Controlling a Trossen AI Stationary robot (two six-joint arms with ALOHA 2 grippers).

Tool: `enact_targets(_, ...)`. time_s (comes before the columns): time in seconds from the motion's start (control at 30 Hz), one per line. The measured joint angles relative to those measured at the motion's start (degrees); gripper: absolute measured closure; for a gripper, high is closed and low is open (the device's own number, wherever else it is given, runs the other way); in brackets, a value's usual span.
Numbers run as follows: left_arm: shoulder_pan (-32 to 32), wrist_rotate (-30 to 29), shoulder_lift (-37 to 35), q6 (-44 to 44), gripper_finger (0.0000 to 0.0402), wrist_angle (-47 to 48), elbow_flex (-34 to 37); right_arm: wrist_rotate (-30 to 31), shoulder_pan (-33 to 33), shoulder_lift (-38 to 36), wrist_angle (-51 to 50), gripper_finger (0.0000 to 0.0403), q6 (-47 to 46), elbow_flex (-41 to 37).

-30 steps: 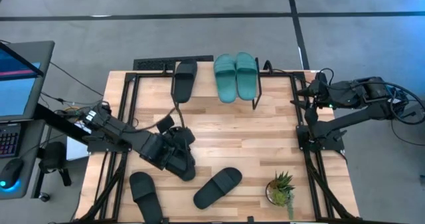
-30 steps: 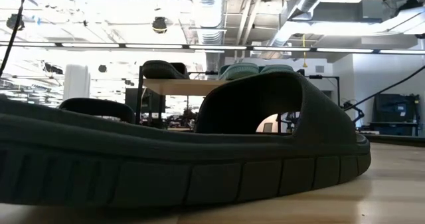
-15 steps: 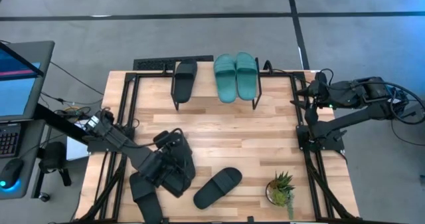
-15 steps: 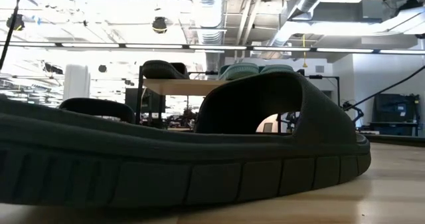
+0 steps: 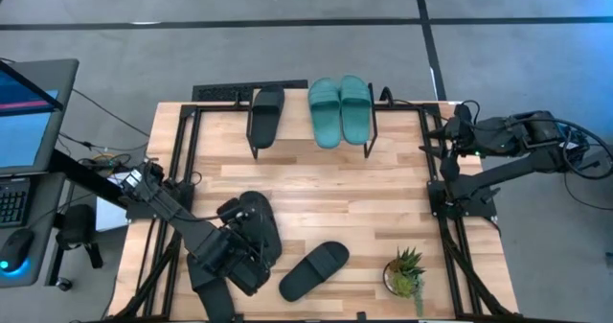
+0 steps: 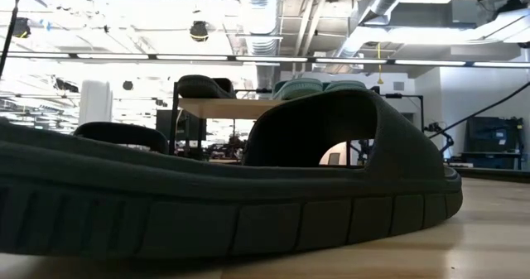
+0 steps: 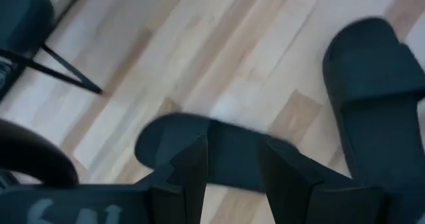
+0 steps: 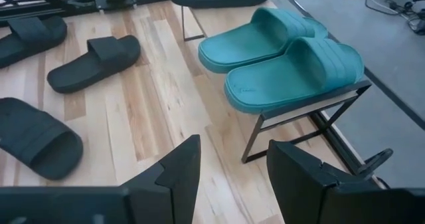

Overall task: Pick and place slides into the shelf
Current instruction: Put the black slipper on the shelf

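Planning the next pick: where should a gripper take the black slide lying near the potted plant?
By its wide strap, from straight above: the black slide lies flat, sole down, and the strap arches clear of the footbed. The left gripper, open, is nearest.

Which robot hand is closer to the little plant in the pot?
The right gripper, though not by much. It waits at the table's far right edge, straight up the table from the potted plant. The left gripper is across the table, over a black slide.
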State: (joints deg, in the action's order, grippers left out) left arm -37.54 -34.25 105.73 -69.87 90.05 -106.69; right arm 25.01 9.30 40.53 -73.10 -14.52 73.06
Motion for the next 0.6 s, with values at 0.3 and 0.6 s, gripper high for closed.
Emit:
enact_targets(0.3,-2.32,8.27,7.11,0.75,0.0281,-0.74,0.0,-0.56,0.0,-0.04,0.28,0.0242,0.0,-0.36)
enact_targets(0.6,-4.46,2.47,15.18,4.93,0.0281,-0.06,0.04,-0.63,0.0,-0.02,0.99,0.0242,-0.48,-6.18)
